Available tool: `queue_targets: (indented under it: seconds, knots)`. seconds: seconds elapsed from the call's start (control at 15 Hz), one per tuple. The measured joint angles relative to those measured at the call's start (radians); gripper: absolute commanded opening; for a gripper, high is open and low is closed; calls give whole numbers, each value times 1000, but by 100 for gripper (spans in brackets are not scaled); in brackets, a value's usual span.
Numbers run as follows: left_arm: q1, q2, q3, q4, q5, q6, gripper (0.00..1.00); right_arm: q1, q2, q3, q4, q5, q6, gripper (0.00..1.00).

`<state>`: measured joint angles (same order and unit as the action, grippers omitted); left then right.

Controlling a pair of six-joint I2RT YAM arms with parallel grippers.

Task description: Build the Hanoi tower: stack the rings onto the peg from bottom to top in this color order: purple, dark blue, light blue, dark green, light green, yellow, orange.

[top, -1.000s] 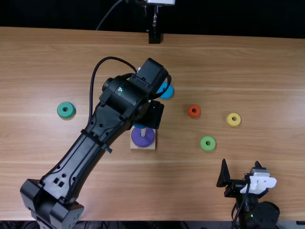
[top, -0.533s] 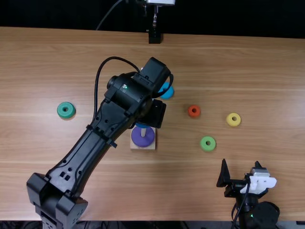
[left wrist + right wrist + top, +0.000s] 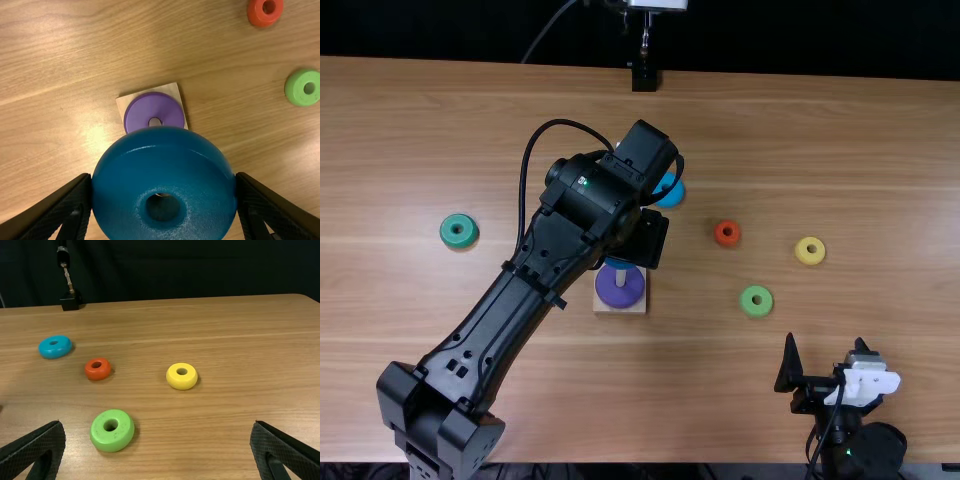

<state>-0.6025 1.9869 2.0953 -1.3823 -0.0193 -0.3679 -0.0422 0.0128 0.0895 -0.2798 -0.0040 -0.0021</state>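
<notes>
My left gripper (image 3: pixel 638 240) hangs just beyond the peg base (image 3: pixel 605 307), whose purple ring (image 3: pixel 620 290) sits around the peg. In the left wrist view, the left gripper (image 3: pixel 164 192) is shut on the dark blue ring (image 3: pixel 120 170), held above the table near the purple ring (image 3: pixel 150 107). The light blue ring (image 3: pixel 671 192), orange ring (image 3: pixel 727 233), yellow ring (image 3: pixel 810 251), light green ring (image 3: pixel 756 301) and dark green ring (image 3: pixel 459 231) lie on the table. My right gripper (image 3: pixel 825 362) is open and holds nothing; in its wrist view the right gripper (image 3: pixel 157 440) stands wide.
The left arm stretches diagonally over the table (image 3: pixel 570 410) from the near left. A black stand (image 3: pixel 644 76) is at the far edge. The right arm stays at the near right corner, close to the light green ring's side.
The left arm and its gripper have shifted slightly to the right with the dark blue ring, then held nearly still. The right arm and the loose rings have not moved.
</notes>
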Motion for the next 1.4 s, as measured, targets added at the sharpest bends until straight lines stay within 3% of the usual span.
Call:
queue_targets:
  seconds: [0.07, 0.6, 0.93, 1.13, 1.4]
  knots:
    - [0, 0, 0, -2, 0, 1, 100, 0, 0, 0, 1, 0, 0, 100]
    - [0, 0, 0, -39, 0, 0, 100, 0, 0, 0, 0, -1, 0, 100]
    - [37, -21, -1, 43, 1, 2, 100, 0, 0, 0, 0, 0, 1, 100]
    - [170, -171, -95, 278, 0, 45, 100, 0, 0, 0, 0, -1, 0, 100]
    - [390, -491, -470, 542, -1, 113, 100, 0, 0, 0, 0, 0, 0, 100]
